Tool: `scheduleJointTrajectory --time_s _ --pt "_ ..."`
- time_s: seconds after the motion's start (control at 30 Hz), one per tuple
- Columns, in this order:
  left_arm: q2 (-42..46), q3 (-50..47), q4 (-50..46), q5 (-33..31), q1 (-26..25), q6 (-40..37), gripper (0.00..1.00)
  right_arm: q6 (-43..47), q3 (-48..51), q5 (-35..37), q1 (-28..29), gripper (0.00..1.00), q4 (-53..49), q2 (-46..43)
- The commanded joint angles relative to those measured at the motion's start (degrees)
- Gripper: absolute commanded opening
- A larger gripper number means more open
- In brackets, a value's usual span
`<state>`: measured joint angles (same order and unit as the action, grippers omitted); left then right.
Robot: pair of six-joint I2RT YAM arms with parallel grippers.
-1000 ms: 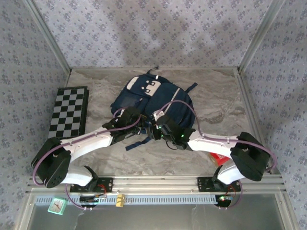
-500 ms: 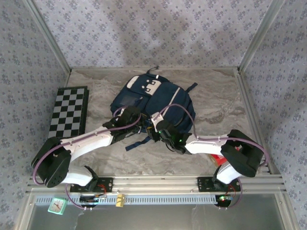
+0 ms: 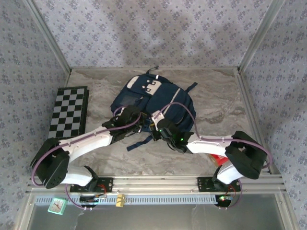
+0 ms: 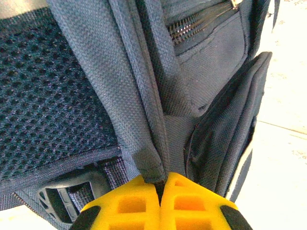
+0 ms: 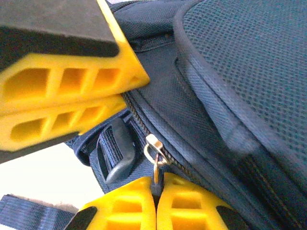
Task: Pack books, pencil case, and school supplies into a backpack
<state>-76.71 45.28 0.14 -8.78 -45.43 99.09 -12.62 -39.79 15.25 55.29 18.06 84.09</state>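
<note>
The navy backpack [image 3: 156, 98] lies flat in the middle of the table, its white patch at the far end. My left gripper [image 3: 136, 125] is at its near left edge, shut on a fold of the backpack's fabric [image 4: 148, 163]. My right gripper [image 3: 153, 130] sits just to the right of it, shut on the metal zipper pull [image 5: 155, 155] of the backpack [image 5: 240, 72]. The left gripper's yellow fingers [image 5: 62, 96] show close above the zipper. A bit of the red school supplies packet [image 3: 219, 158] peeks out under my right arm. The books and pencil case are out of view.
A black-and-white checkered board [image 3: 69, 111] lies at the left edge of the table. A black strap buckle [image 5: 115, 148] lies beside the zipper. Straps trail from the backpack's near side [image 3: 139, 143]. Patterned walls close off three sides.
My right gripper has closed on the zipper pull and its arm has shifted slightly left. The left gripper has kept its hold on the fabric.
</note>
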Motion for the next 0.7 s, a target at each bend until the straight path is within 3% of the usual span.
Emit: scheduleJointTrajectory --time_s 0.0,0.4,0.67 --pt "4.13 1.18 -1.33 -1.63 0.52 -1.93 0.0 -1.71 0.97 3.21 -0.46 0.0 -6.41 -3.55" --pt "6.2 1.14 -5.31 -1.3 5.46 -5.95 0.0 -7.17 4.31 -2.09 -2.79 0.0 -24.35 -14.83" --pt "3.83 3.08 -6.51 6.25 13.22 -15.09 0.0 -7.43 2.82 -5.91 -10.78 0.0 -39.83 -22.98"
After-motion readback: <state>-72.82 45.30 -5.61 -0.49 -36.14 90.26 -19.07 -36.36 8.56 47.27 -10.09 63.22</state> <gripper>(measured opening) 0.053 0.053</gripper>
